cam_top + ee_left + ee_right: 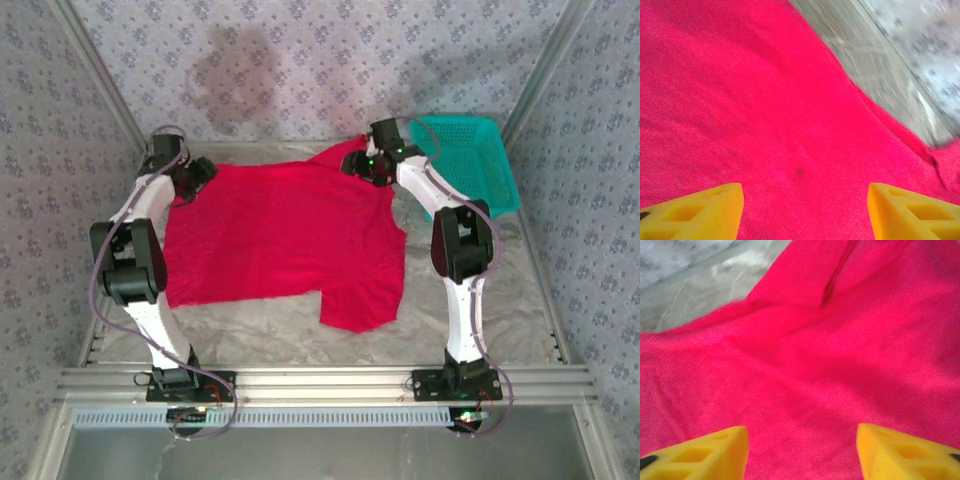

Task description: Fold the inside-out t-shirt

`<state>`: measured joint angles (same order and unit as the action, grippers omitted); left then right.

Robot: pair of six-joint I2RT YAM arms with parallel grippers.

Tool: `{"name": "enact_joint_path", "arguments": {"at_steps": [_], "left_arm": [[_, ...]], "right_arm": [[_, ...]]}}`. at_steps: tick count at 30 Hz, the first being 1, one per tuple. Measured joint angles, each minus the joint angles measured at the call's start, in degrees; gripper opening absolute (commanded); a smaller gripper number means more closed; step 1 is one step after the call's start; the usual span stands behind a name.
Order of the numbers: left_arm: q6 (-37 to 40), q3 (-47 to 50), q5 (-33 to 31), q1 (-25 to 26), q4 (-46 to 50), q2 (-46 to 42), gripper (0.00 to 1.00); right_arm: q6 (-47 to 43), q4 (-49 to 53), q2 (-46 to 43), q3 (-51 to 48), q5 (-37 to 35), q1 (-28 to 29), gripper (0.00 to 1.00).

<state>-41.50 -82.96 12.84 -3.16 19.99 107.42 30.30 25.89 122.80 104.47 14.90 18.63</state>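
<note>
Overhead view is evenly lit and sharp, with soft shadow blotches on the back wall (240, 75). My wrist views are grainy; the t-shirt (765, 115) oversaturates, and the table (695, 290) at the frame corners smears with blur.

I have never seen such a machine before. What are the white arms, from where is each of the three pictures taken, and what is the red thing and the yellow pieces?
The two white arms are robot arms fixed at the near edge of a table. One picture looks down from above and behind them. The other two come from small cameras on the wrists, so each shows its own hand. The yellow pieces are the fingers.

The red thing is a t-shirt, spread mostly flat on the table. A teal basket sits at the far right.

The left hand and the right hand both have their fingers apart above the cloth, at the shirt's far corners. Neither holds anything.
</note>
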Motion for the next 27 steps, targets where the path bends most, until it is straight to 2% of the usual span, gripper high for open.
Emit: {"name": "enact_joint_path", "arguments": {"at_steps": [4,9,12,19,23,27], "left_arm": [[-1.29,9.14,4.52,0.48,-3.3,-1.11,0.66],[-1.64,18.14,6.03,0.04,-3.72,-1.22,0.66],[-1.68,21.64,6.67,-0.09,-5.6,-3.34,0.65],[-1.84,31.19,5.77,1.64,-5.75,-11.15,0.65],[-1.62,35.34,5.16,3.3,-2.97,-15.87,0.65],[-1.4,36.61,4.28,3.45,1.14,-18.91,0.67]], "right_arm": [[0.94,-3.78,-5.49,-14.25,2.19,1.55,0.48],[2.89,-6.03,-9.9,-30.8,1.75,0.57,0.48],[3.63,-8.63,-17.44,-40.72,-0.11,0.81,0.48],[6.43,-7.48,-34.86,-60.33,-4.96,1.14,0.47],[7.89,-2.67,-46.66,-68.15,-6.67,1.18,0.47],[9.11,2.64,-53.29,-67.21,-8.83,1.7,0.48]]}}
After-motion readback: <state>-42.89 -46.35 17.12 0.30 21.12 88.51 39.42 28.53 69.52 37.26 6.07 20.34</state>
